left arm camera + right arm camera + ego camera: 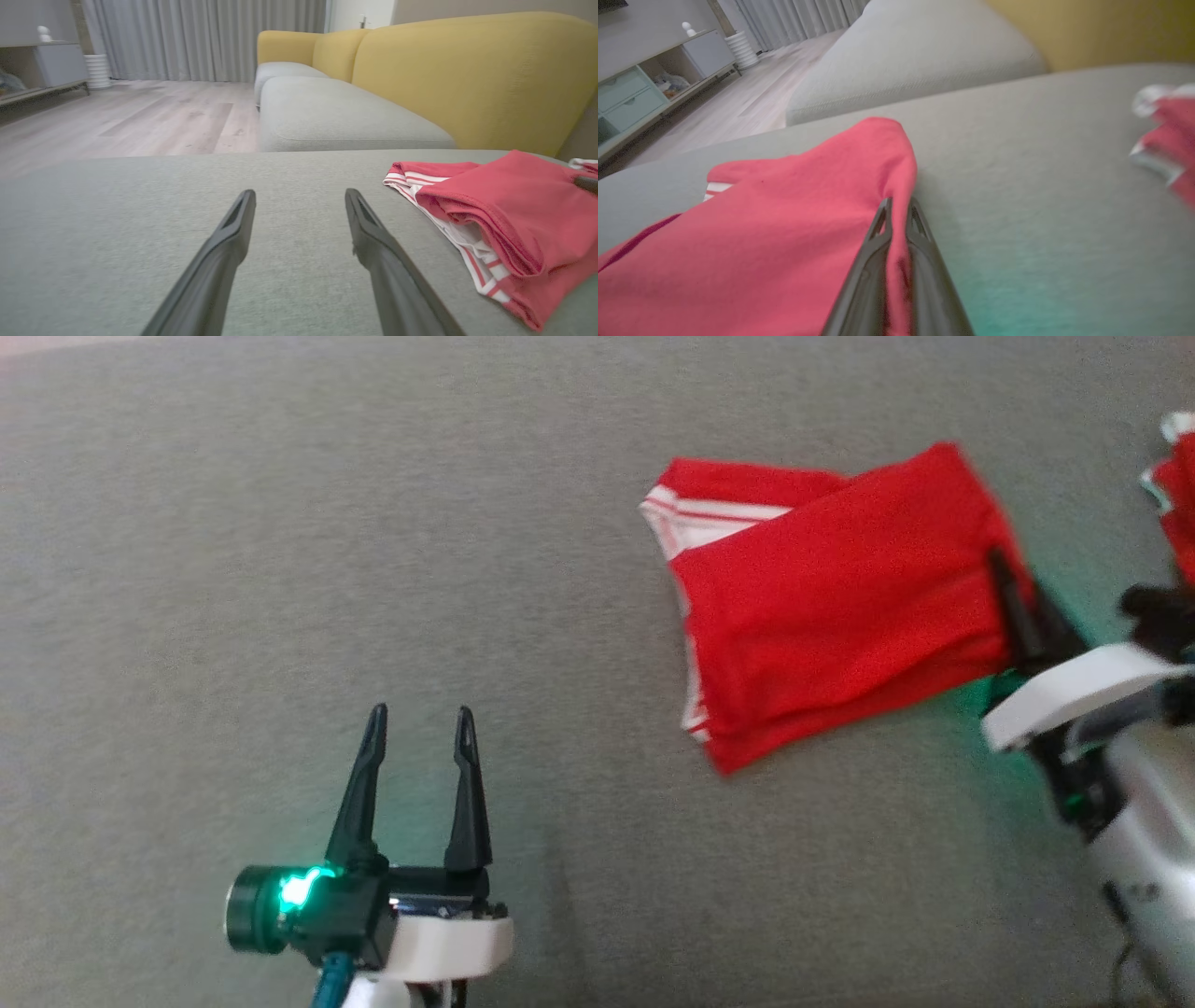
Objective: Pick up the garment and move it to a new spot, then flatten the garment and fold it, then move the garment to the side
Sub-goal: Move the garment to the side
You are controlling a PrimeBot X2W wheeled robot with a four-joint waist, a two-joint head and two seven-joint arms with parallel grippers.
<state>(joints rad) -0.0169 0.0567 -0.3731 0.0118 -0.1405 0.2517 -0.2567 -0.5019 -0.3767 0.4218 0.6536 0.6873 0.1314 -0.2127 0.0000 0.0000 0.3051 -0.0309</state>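
At centre right of the head view we note the folded garment [831,607] on the grey cushion [280,569], right gripper [898,207] jaws clamped on its edge, likely to drag it aside; left gripper [420,723] idle, jaws apart.

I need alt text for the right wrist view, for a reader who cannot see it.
The right gripper has its fingers shut on the edge of a red garment lying on a grey sofa seat. A second red-and-white cloth lies at the far right, blurred.
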